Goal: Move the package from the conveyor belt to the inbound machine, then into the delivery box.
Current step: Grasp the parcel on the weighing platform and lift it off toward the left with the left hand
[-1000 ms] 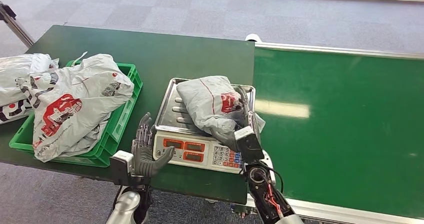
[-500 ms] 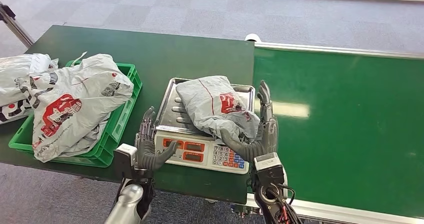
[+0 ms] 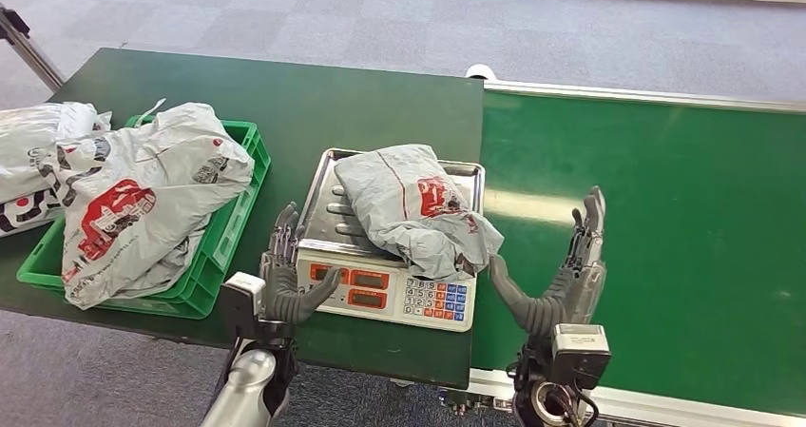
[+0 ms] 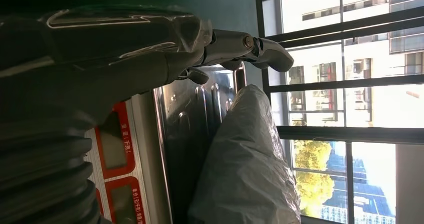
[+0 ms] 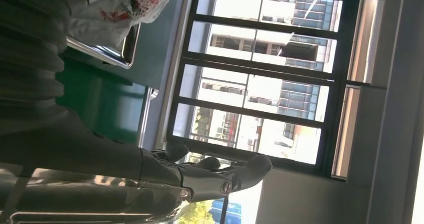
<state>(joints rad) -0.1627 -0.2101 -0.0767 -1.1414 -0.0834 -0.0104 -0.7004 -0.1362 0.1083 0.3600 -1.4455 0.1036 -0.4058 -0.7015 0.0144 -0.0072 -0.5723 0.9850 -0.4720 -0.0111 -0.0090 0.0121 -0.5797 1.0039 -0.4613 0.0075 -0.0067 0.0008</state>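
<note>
The crumpled grey plastic mailer package with red print [image 3: 413,208] lay on the steel tray of the white electronic weighing scale [image 3: 328,203], its near corner drooping over the keypad. The right hand [image 3: 561,275] hovered over the green conveyor belt [image 3: 665,237], its thumb close to the package's right edge, fingers spread wide and holding nothing. The left hand [image 3: 285,280] stood just beside the scale's left front corner, open too, thumb reaching toward the display; whether it touched the casing was hard to tell. With weighing apparently done, the step in hand was likely the transfer to the green slatted plastic crate [image 3: 223,246] on the dark green bench [image 3: 285,104], already heaped with similar bags. The left hand would do best reaching over the tray rim and gathering the slack film near the package's middle, then lifting clear of the rim before swinging left.
</note>
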